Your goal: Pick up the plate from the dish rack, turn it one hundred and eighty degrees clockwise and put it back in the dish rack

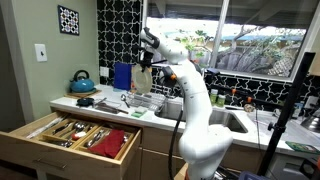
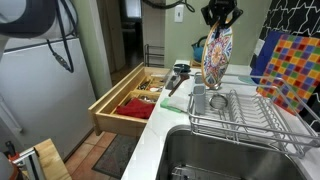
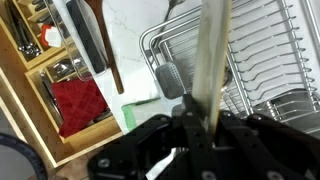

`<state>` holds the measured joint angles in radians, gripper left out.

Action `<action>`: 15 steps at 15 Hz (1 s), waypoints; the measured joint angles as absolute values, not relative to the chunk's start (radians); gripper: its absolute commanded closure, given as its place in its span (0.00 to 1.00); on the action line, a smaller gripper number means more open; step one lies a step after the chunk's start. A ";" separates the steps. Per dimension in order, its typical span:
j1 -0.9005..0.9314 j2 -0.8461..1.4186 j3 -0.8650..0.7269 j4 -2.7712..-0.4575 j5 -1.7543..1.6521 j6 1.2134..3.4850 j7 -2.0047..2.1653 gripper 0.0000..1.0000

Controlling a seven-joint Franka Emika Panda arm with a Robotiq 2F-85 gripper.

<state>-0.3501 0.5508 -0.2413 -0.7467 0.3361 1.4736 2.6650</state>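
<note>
Over the drawer end of the dish rack (image 2: 250, 118): the plate (image 2: 217, 58) hangs upright on its edge, its patterned face toward the camera in an exterior view.
State of the gripper (image 2: 221, 18): it comes down from above, with its jaws clamped on the plate's top rim.
Lower edge of the plate: it is close above the rack's wire; whether it touches cannot be told.
Wrist view: the plate shows edge-on as a narrow pale strip rising from the gripper's dark body. The rack's wires are to its right and the counter to its left.
Other side of the plate: it shows pale cream in an exterior view, just beside a blue board (image 1: 122, 75).
Robot arm (image 1: 190, 100): it is white and arches up from beside the sink (image 2: 230, 155), then bends down to the plate.
Inside the rack: a grey utensil (image 3: 168, 78) holder stands at the end nearest the drawer.
Wooden drawer (image 2: 130, 95): it stands open below the counter, with cutlery in its compartments and a red cloth (image 3: 80, 105) in one of them.
Chequered board (image 2: 292, 62): it has many-coloured squares and stands upright behind the rack.
Teal kettle (image 1: 82, 80): it sits on the counter by the wall, well apart from the rack.
</note>
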 measured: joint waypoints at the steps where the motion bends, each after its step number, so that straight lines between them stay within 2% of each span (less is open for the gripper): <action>1: -0.350 0.551 -0.241 -0.747 0.336 1.474 2.665 0.89; 8: -0.350 0.551 -0.241 -0.747 0.336 1.474 2.665 0.89; 9: -0.350 0.551 -0.241 -0.747 0.336 1.474 2.665 0.97; 15: -0.350 0.552 -0.241 -0.747 0.336 1.474 2.665 0.96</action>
<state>-0.3500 0.5523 -0.2413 -0.7466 0.3361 1.4735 2.6649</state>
